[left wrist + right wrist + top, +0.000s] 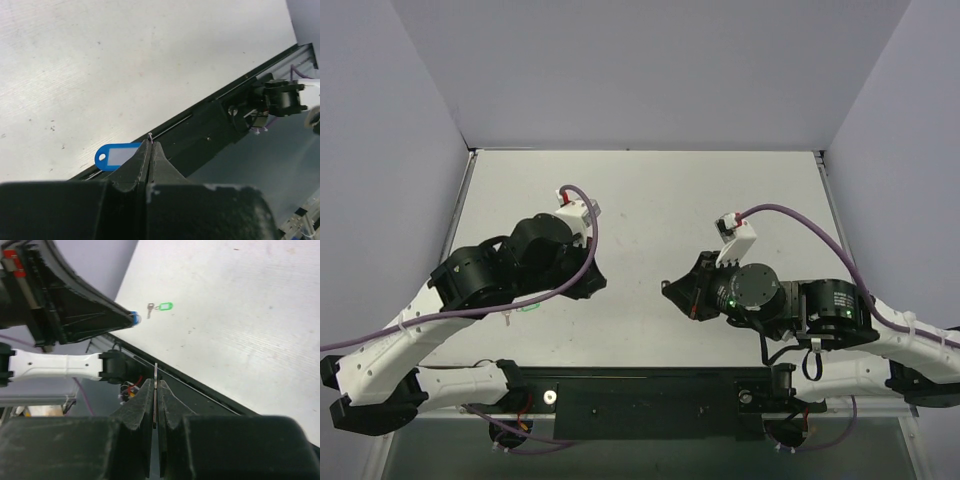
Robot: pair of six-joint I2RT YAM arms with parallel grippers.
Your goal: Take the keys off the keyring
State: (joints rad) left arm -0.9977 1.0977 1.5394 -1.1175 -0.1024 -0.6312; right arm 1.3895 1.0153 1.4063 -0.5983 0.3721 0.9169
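Blue keyring (117,155) pinched in left end effector (151,144); key (156,371) gripped in right end effector (156,383)

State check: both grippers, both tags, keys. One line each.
left gripper: shut on the blue tag at its plain end.
right gripper: shut on the key.
blue tag: held, sticking out beside the left fingers; no key seen on it.
key: edge-on silver strip between the right fingers, apart from the blue tag.
green tag: lying on the table, ungripped.
second key: joined to the green tag.
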